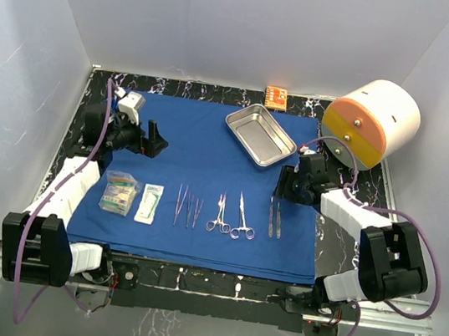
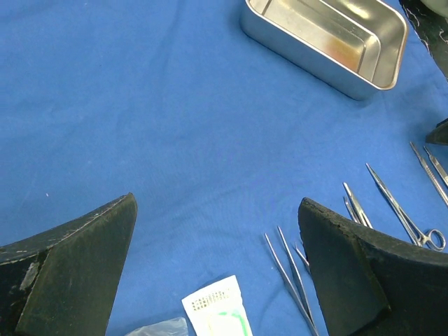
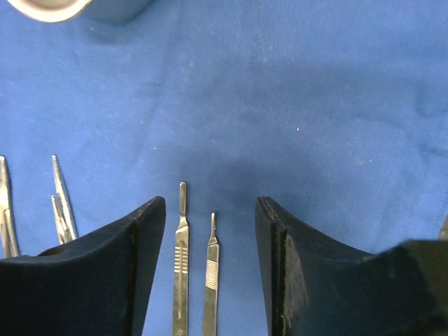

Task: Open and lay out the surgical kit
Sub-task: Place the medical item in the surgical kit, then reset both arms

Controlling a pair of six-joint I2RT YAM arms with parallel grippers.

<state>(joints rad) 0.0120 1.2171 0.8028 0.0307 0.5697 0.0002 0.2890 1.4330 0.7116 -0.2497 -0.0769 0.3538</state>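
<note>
**Kit spread on the blue wrap, both end effectors open and empty**

The left end effector [image 1: 159, 143] hangs over the left part of the blue cloth wrap [image 1: 200, 164], jaws spread wide with nothing between them. In its wrist view mostly bare cloth shows between the two dark fingers [image 2: 77, 269]. Below it, toward the arm bases, lie the two packets. The clear one with coloured contents [image 1: 118, 193] is on the outside, and the flat white one [image 1: 149, 203] is just beside it, its corner showing at the bottom of the left wrist view. To the right of this end effector and nearer the bases, slender forceps [image 1: 180, 204] lie in a row, with two ring-handled clamps [image 1: 231, 217] after them.

The steel tray [image 1: 260, 134] sits empty on the cloth, beyond and between the two end effectors, closer to the right one.

The right end effector [image 1: 284, 185] is lowered over the right end of the instrument row, its jaws partly apart and gripping nothing. In its wrist view two steel scalpel handles [image 3: 181, 259] lie side by side on the cloth in the gap between its fingers [image 3: 280, 266], touching neither. Clamp tips show just left of the left finger.

Beyond the right end effector, off the cloth on the dark marbled tabletop [image 1: 219, 93], stand a small orange box [image 1: 276, 98] and, further right, a big white-and-orange cylinder [image 1: 372, 122].
</note>
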